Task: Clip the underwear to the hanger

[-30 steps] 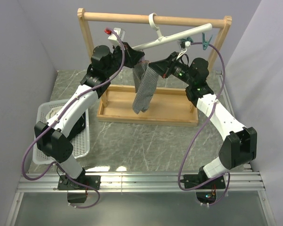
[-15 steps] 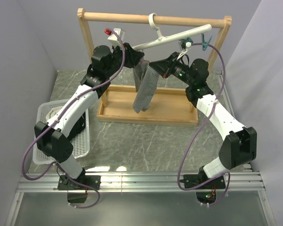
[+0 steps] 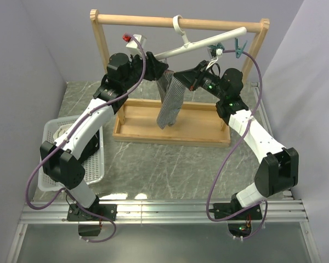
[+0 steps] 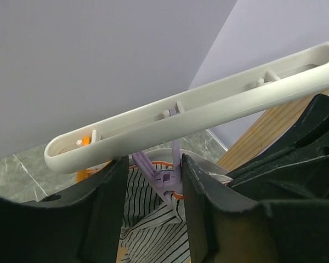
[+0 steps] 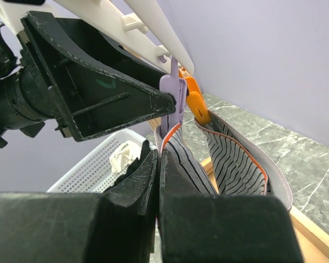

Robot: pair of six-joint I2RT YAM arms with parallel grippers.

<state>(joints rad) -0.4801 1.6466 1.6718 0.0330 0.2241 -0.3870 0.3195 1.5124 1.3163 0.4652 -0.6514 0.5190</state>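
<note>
Two arms up at the hanger (image 4: 208, 104) | left fingers (image 4: 107, 208): parted, straddling the purple clip (image 4: 164, 179) under the hanger, pressing nothing | right fingers (image 5: 140, 175): closed on the underwear (image 5: 236, 164) waistband, holding it up to that clip, I judge for clipping | rest of underwear: draped below the hanger

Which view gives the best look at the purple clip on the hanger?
Right wrist: the purple clip hangs from the hanger at centre frame, its lower end meeting the underwear waistband. Left wrist shows it low in frame, against striped cloth. In the top external view it cannot be made out.
</note>
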